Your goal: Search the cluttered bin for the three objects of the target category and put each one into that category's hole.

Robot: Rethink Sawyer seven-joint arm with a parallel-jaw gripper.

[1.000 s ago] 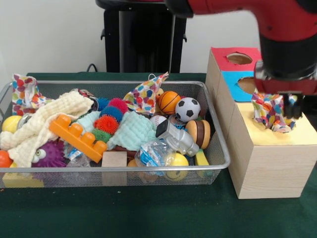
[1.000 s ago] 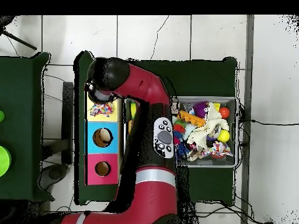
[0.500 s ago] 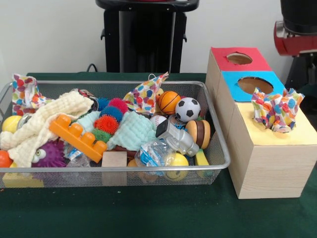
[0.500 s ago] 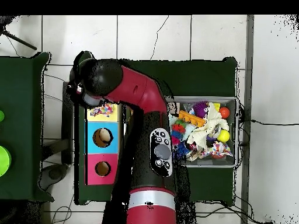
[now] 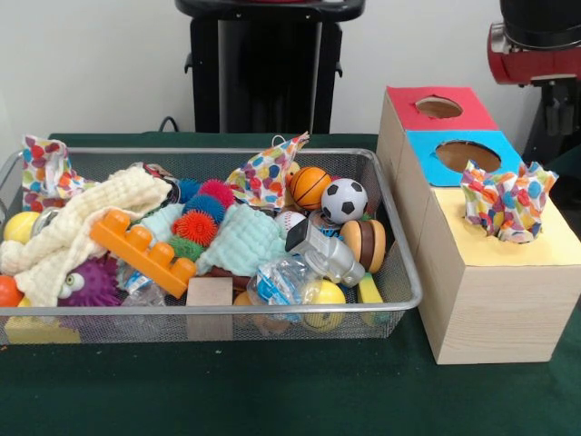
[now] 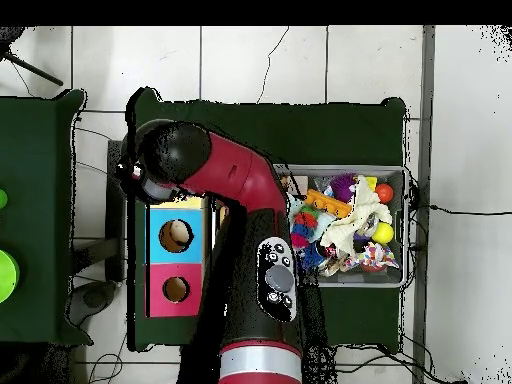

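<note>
Cloth (image 5: pixel 505 204), the dotted one, sits bunched in the hole of the yellow section (image 5: pixel 554 243) of the box (image 5: pixel 481 300), below my wrist (image 5: pixel 536 45) and a little toward the bin (image 5: pixel 272 309). Only the red and black end of my arm shows at the top corner of the front view; my claw itself is hidden there, and from overhead my arm (image 6: pixel 215 175) covers it, so I cannot tell whether it is apart or together. Nothing hangs from me that I can see. Nearer to me than the cloth lie the blue hole (image 5: pixel 467 154) and the red hole (image 5: pixel 438 107). Well apart, in the bin, another dotted cloth (image 5: pixel 268 173) leans beside the basketball (image 5: pixel 310 186), and a third (image 5: pixel 44 163) drapes the farthest corner.
</note>
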